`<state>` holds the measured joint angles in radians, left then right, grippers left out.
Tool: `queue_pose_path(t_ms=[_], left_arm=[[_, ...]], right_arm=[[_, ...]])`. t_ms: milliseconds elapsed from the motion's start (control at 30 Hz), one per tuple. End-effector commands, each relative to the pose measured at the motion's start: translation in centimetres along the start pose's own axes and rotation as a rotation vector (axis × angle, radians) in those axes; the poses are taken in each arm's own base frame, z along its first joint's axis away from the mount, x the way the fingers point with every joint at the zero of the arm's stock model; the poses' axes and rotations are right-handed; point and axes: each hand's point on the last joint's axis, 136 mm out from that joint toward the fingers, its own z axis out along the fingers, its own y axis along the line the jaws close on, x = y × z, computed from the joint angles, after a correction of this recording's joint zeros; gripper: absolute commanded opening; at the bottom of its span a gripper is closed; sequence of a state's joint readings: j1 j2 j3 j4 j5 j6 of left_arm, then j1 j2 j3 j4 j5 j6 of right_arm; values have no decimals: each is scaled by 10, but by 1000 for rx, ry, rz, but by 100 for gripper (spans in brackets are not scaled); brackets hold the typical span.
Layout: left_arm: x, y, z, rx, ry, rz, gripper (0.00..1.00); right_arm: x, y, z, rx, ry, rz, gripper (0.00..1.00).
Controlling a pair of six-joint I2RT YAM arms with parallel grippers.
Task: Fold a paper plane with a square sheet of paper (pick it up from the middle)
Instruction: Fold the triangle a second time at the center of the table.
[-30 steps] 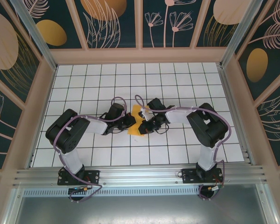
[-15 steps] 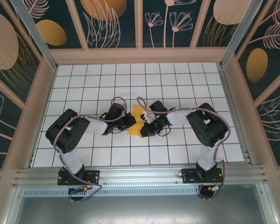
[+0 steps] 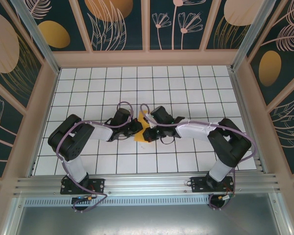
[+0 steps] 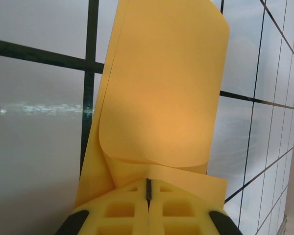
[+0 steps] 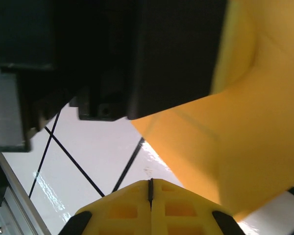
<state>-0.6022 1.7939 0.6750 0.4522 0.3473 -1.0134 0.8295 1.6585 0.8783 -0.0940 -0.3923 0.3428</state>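
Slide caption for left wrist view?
Left gripper, jaws shut, at the near edge of the paper, its flap curled over, on the tiled table.

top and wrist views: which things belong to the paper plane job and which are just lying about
Job: square sheet of paper, left gripper, right gripper.
Just there: tiled table, patterned walls, metal rail.

Both arms are extended inward, wrists nearly meeting. Left claw (image 4: 148, 182) and right claw (image 5: 150, 182) are closed, fingertips pressed together.
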Motion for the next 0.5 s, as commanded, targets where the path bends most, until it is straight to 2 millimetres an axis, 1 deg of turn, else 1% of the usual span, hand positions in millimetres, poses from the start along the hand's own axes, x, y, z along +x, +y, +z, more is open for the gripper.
queue_pose_path(t_ms=[0,67,133,200,267,467], left_arm=[[8,15,1,-56,32,7,4],[9,16,1,-57,32,6,4],[9,16,1,-57,35,8,4],[8,14,1,-53,33,9,4],[9,15,1,-55,33,11,4],[9,15,1,-56,33,9,4]], right_arm=[[-5,-12,4,80,-68,36,2],[-2,-17,5,72,-72,55,2],[0,-17,5,33,-67,71,2],[1,-20,5,34,-72,87,2],[3,-18,6,16,-61,82,2],[9,-27,15,44,-34,94,2]])
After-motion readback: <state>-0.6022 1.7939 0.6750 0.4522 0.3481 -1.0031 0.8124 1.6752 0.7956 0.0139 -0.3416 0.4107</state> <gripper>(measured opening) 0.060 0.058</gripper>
